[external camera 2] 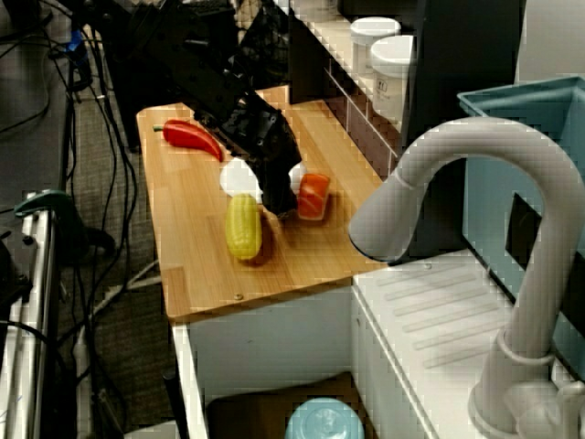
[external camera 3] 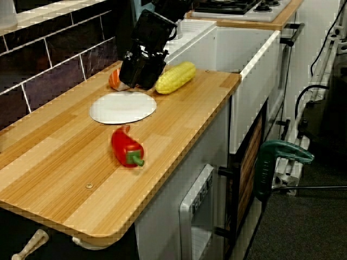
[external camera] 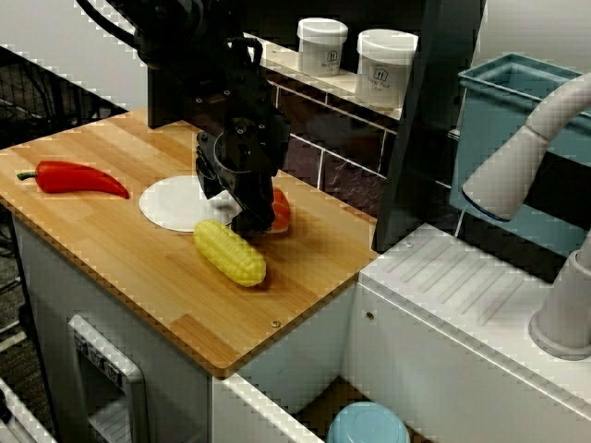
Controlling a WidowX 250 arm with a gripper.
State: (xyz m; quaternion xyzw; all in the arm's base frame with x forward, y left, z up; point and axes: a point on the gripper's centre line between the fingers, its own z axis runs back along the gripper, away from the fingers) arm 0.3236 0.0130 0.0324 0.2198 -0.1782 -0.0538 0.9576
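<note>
Fingers: the black fingers (external camera: 247,220) are down at worktop level, right against the orange piece (external camera: 281,210). They stand apart and are not clamped on it.
Orange piece: a small orange-red block with a pale edge lies on the wooden worktop (external camera: 138,277). It sits between the white plate (external camera: 171,203) and the tiled back wall, partly hidden behind the fingers.
Why so low: the piece looks squat, so a reach from above probably has to bring the tips almost onto the wood.
Arm: the dark arm comes from the back left, with the wrist pitched steeply down.
Neighbours: a yellow corn cob (external camera: 229,252) lies on its side just in front of the fingers, and contact is unclear. The plate lies flat with its rim beside them. A red pepper (external camera: 78,178) lies well apart at the left end.
Beyond: two white jars (external camera: 321,46) stand on the ledge above the tiles. A blue bin (external camera: 489,101) and a grey tap (external camera: 517,166) are off to the right.
</note>
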